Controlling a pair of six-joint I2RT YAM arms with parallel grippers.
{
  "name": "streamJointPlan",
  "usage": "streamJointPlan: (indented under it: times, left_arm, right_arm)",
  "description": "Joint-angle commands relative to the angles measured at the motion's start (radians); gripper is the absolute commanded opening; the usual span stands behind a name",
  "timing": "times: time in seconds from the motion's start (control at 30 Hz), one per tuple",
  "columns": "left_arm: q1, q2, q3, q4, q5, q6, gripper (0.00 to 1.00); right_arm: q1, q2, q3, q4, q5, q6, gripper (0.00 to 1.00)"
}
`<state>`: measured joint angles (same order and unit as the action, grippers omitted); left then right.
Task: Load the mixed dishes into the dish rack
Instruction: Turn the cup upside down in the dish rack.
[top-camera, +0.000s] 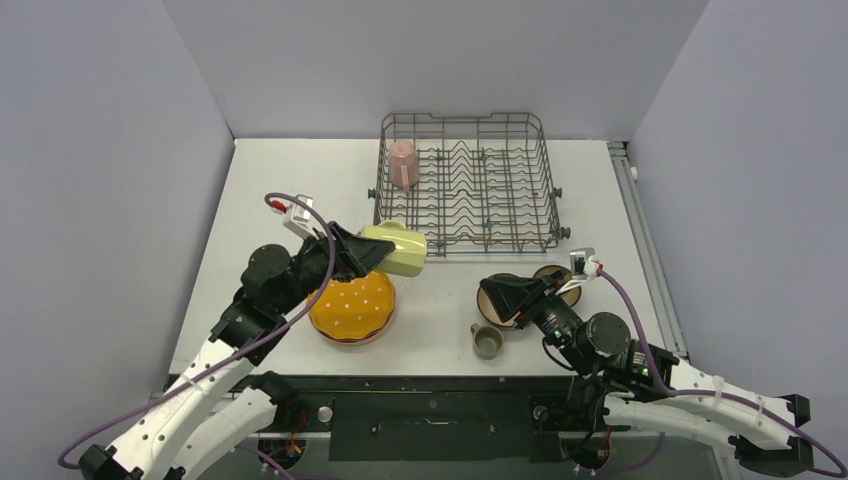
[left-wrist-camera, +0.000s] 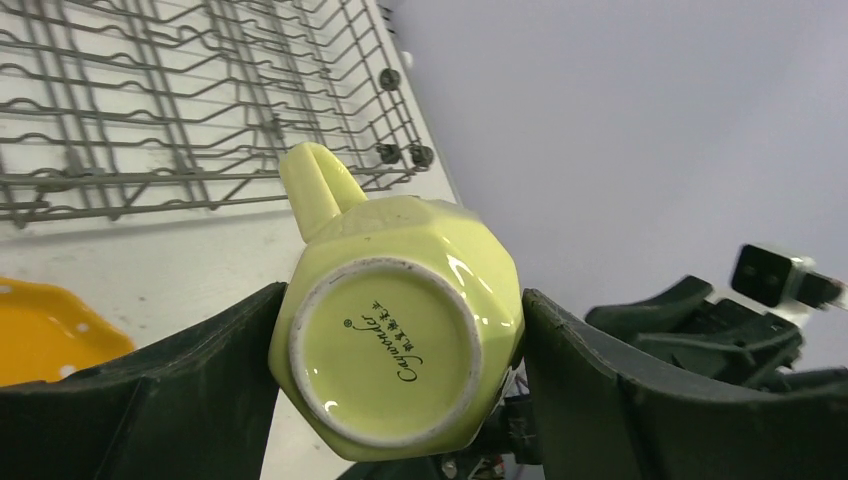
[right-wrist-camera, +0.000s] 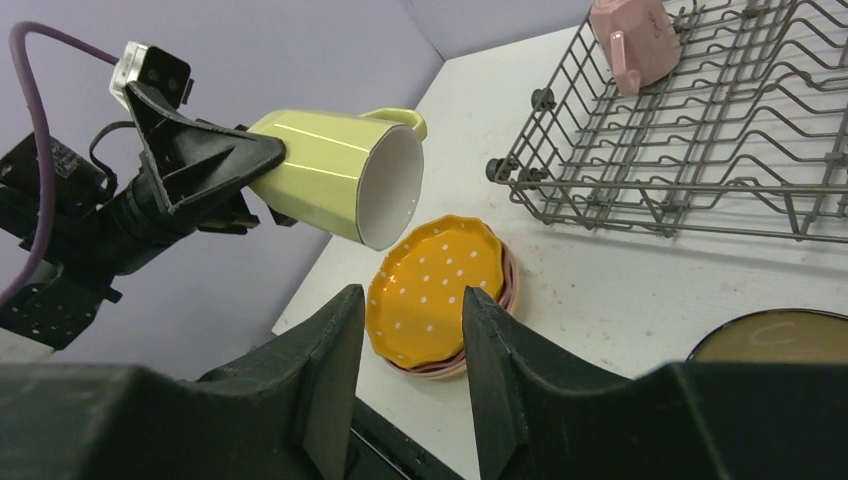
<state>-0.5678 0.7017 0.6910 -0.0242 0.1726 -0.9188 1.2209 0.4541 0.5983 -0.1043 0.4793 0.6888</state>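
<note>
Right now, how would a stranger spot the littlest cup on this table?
Start at the grey wire dish rack at the far side of the table and come toward the near edge, past the brown bowls. There the small grey-olive cup stands upright. It is the smallest dish and dull grey-green, unlike the pink mug and pale yellow mug.

We log the pale yellow mug (left-wrist-camera: 400, 330) as glossy glazed ceramic with a matt foot ring. Dish rack (top-camera: 490, 190): dull grey metal wire. Orange white-dotted plate (right-wrist-camera: 435, 285) beside the rack: smooth, shiny glaze. Table (top-camera: 280, 190): matt white, lightly scuffed.
</note>
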Motion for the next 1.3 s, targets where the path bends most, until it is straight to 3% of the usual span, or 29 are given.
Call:
streamJointPlan:
  times: [0.0,0.3,0.6,1.27]
  left_arm:
    - [0.002,0.046,0.132,-0.016,-0.114,0.106,0.0]
    - [-0.029,0.212,0.26,-0.09,-0.277,0.176,0.0]
    - [-0.143,0.456,0.474,-0.22,-0.581,0.278,0.0]
    - [-0.227,0.891,0.875,-0.33,-1.022,0.343,0.0]
  right_arm:
    - [0.0,-0.021,0.031,-0.061,0.04,-0.026,0.37]
    - [0.0,-0.052,0.032,-0.109,0.054,-0.037,0.37]
    - [0.0,-0.047,0.031,-0.119,0.046,-0.045,0.37]
    - [-0.002,-0.022,0.041,-0.135,0.025,-0.069,0.38]
